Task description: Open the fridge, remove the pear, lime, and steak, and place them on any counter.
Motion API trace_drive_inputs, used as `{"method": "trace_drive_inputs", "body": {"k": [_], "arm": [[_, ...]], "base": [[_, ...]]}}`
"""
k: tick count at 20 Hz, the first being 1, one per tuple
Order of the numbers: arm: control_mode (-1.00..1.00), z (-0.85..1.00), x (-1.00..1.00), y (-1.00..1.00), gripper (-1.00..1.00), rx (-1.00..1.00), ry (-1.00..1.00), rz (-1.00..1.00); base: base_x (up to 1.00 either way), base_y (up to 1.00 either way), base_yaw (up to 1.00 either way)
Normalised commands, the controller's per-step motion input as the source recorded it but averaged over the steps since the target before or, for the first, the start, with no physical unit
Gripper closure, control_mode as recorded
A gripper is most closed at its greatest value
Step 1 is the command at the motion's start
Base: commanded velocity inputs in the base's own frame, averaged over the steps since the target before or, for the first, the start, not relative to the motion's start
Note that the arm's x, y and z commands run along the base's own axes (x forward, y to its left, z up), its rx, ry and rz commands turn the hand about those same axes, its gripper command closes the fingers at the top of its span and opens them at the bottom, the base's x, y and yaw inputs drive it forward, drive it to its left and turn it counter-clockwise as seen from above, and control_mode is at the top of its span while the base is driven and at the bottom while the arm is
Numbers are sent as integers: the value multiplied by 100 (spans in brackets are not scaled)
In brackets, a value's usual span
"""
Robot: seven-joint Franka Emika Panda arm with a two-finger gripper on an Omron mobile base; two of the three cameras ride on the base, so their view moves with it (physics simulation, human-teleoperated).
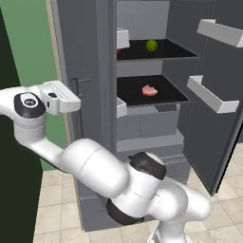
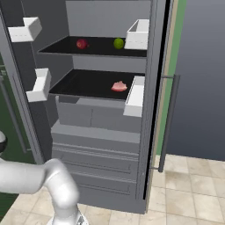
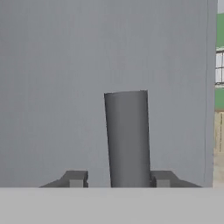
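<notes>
You're facing the grey fridge [image 1: 95, 57] with both doors swung open. The yellow-green lime [image 1: 151, 45] and dark red pear [image 2: 81, 43] sit apart on its upper black shelf; the pink steak [image 1: 149, 90] lies on the shelf below. Your gripper [image 3: 119, 181] straddles the door's bar handle [image 3: 127, 138], jaws parted slightly either side, not pinching. No readable labels.

A home kitchen, tall grey fridge [image 1: 95, 71] standing open at twelve o'clock, food sitting on shelves, beige tiled floor [image 2: 189, 189] running underfoot
</notes>
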Motion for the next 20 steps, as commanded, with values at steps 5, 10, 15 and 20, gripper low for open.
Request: {"method": "trace_drive_inputs", "body": {"k": [5, 10, 15, 20], "arm": [[-100, -95, -48, -14, -100, 0, 0, -2], [-100, -15, -32, 1, -100, 0, -12, 2], [-100, 0, -59, 0, -100, 0, -10, 20], [-100, 0, -100, -3, -100, -1, -4, 38]], "base": [[0, 0, 0], [0, 0, 0], [0, 0, 0], [0, 0, 0]]}}
